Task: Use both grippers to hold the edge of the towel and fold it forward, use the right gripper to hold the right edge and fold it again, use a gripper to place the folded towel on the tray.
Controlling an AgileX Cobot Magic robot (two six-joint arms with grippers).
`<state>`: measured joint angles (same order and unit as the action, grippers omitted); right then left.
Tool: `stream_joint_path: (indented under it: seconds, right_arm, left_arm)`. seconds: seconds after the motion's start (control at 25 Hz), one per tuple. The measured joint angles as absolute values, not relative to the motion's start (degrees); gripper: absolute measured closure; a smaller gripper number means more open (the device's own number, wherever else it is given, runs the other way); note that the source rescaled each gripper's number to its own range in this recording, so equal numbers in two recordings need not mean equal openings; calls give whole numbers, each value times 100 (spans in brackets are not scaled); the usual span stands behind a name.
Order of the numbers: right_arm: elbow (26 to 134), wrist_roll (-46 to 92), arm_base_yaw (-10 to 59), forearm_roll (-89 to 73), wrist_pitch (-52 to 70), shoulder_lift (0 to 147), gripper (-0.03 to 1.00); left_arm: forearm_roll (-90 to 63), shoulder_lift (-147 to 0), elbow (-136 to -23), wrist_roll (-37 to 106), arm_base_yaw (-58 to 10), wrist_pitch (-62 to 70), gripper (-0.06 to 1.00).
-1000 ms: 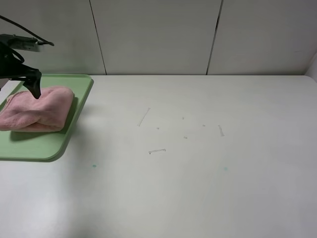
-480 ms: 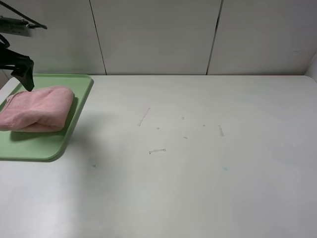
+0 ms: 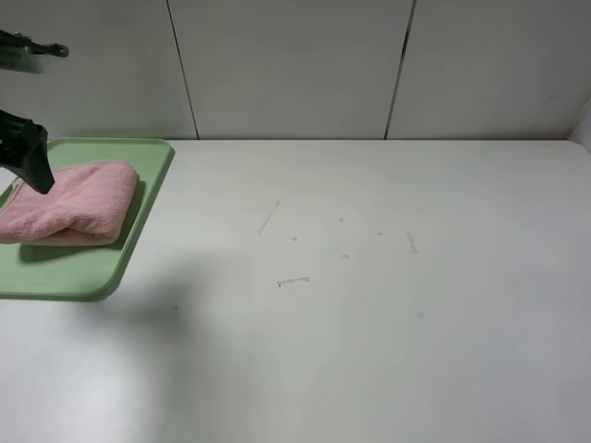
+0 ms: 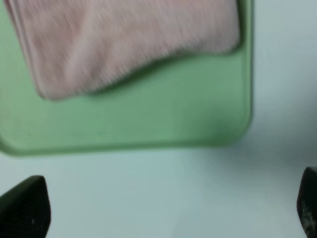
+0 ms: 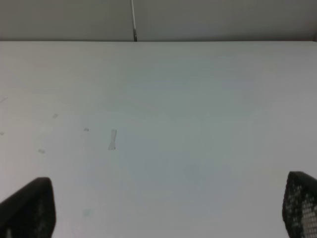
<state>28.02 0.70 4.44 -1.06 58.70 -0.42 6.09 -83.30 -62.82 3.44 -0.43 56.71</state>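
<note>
The pink towel [image 3: 69, 214] lies folded into a thick bundle on the light green tray [image 3: 88, 268] at the table's far left. My left gripper [image 3: 32, 161] hangs high over the bare table just in front of the tray, clear of it, and is open and empty. In the left wrist view the towel [image 4: 124, 42] and the tray [image 4: 148, 121] lie below, and only the two black fingertips [image 4: 27, 208] show at the frame's corners, wide apart. My right gripper [image 5: 163, 210] is open over bare table; the exterior high view does not show it. The towel's hem is not distinguishable.
The white table [image 3: 369, 305] carries a few small scuff marks [image 3: 292, 281] near its middle. Grey wall panels [image 3: 295, 65] stand along the back edge. The tray sits at the table's left edge, partly cut off by the frame.
My left gripper has risen off the towel and drawn back to the left, leaving the folded bundle lying on the tray. The towel has not shifted.
</note>
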Motion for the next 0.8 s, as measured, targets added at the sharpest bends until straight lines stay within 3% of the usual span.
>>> stream_joint_path:
  seconds: [0.8]
  right_arm:
    - [2802,70,444,-106,5870,-42,-3]
  left_arm:
    - [110,-4244,-3239,237,-211,5699,-5]
